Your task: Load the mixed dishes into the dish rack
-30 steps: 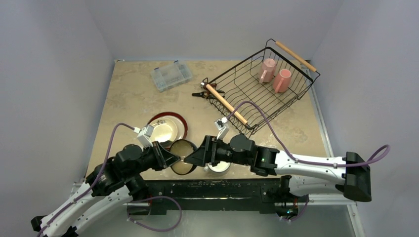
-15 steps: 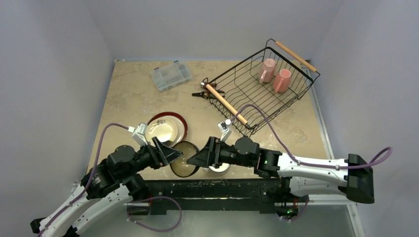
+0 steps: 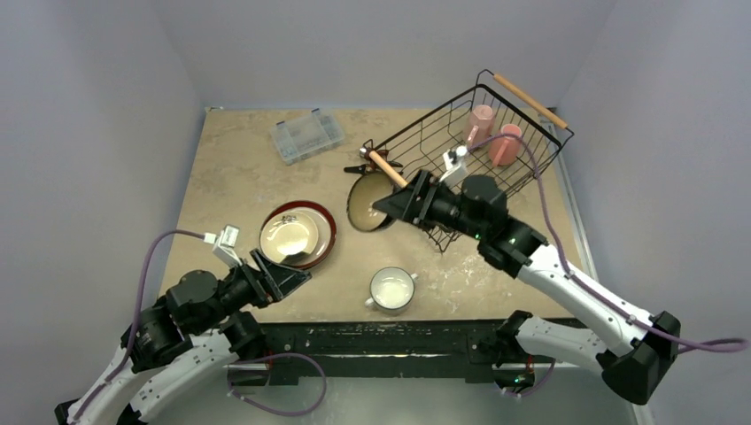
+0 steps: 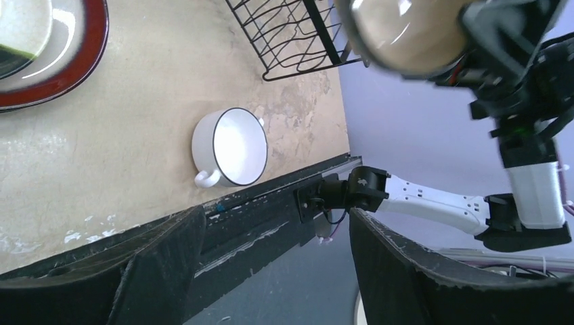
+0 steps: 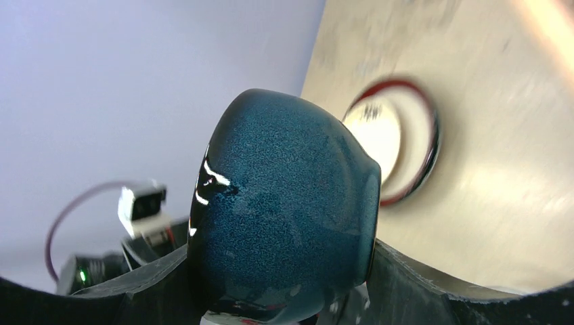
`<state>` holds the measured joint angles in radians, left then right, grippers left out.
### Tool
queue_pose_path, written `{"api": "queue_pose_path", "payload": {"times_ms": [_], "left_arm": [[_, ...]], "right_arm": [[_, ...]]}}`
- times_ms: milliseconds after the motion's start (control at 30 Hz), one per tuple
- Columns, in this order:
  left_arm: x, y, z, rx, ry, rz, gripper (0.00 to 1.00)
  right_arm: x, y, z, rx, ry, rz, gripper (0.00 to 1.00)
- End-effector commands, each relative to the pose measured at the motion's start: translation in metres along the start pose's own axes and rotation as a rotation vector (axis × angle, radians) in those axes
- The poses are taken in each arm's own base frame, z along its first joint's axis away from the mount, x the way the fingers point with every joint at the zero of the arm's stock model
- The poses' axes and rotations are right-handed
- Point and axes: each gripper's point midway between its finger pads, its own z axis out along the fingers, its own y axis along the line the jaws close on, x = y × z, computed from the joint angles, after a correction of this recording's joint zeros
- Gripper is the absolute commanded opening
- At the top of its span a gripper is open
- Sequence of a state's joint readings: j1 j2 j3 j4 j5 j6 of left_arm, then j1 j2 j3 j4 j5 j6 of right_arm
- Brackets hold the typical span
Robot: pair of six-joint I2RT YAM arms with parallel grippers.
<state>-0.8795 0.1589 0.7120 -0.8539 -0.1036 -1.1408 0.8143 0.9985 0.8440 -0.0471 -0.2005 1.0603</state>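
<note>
- Just outside the left end of the large black wire dish rack [image 3: 416, 142], beside its light wooden rod handle [image 3: 403, 181]: glazed blue bowl with tan inside [image 3: 370, 202], in the air.
- Hold: right gripper [image 3: 387, 204] clamped on the bowl.
- Orientation: on edge, mouth facing left and upward, foot toward the wrist, probably so it can stand between the wires.
- Left gripper [image 3: 285, 276]: jaws apart, empty, near the round cream plate [image 3: 292, 235].
</note>
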Motion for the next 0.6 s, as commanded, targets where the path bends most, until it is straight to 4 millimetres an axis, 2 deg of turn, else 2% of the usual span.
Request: {"api": "queue_pose_path", "payload": {"times_ms": [0, 200, 300, 367, 567], "left_arm": [[-0.005, 0.002, -0.012, -0.003, -0.022, 0.005, 0.77], [-0.005, 0.007, -0.02, 0.001, -0.038, -0.013, 0.77], [-0.004, 0.009, -0.024, 0.004, -0.038, -0.016, 0.77], [-0.004, 0.01, -0.025, 0.007, -0.038, -0.018, 0.78], [-0.002, 0.012, -0.027, 0.007, -0.034, -0.017, 0.78]], "right_arm": [[-0.084, 0.055, -0.025, -0.072, -0.151, -0.176, 0.0], [-0.168, 0.024, -0.023, 0.092, -0.272, -0.226, 0.0], [-0.206, -0.008, -0.017, 0.24, -0.303, -0.253, 0.0], [-0.232, -0.022, -0.015, 0.35, -0.341, -0.305, 0.0], [-0.279, -0.089, -0.013, 0.702, -0.41, -0.429, 0.0]]}}
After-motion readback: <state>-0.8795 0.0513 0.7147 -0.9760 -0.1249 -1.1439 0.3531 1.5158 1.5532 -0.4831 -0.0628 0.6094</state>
